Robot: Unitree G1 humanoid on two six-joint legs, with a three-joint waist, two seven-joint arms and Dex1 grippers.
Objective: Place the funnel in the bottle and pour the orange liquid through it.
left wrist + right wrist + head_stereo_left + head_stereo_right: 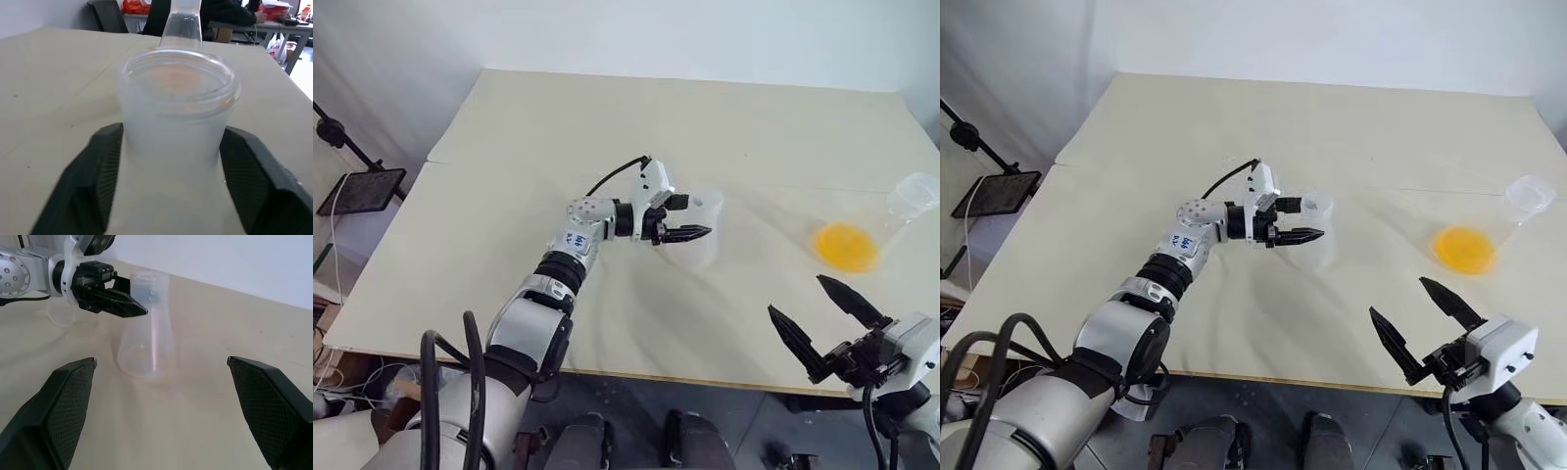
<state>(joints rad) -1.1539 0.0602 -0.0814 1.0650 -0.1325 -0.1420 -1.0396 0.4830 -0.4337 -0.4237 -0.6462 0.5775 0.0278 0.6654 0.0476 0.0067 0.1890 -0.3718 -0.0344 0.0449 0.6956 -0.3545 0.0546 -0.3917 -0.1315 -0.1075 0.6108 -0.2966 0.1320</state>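
- Right gripper (796, 296) is hovering closest to the camera, over the near part of the tabletop (607, 117) and well apart from the bottle (146, 347), on the bottle's right and nearer side.
- Its two black fingers (847, 297) are standing spread wide, released, with nothing between them, and they are pointing towards the bottle.
- Standing upright near the middle of the tabletop, the bottle is showing clear, colourless walls that are widening from the neck down to a rounded base.
- From the bottle's left, the left gripper (695, 217) is reaching in level, with one finger (98, 181) passing on each side of the bottle's upper part.
- In the left wrist view these fingers are lying right against the bottle's sloping walls below the open mouth; whether they are squeezing it or only flanking it I cannot tell.
- Further right of the bottle, well apart from it, the larger conical flask (911, 196) is standing on the tabletop with its long neck rising.
- Orange liquid (845, 245) is pooling as a round, bright patch in that flask's wide base.
- Beyond the flask, far behind the bottle in the left wrist view, a person in dark clothing (225, 12) is sitting at another desk.
- Off the tabletop, far to the bottle's left, a black stand with a flat tray (362, 186) is standing on the floor.
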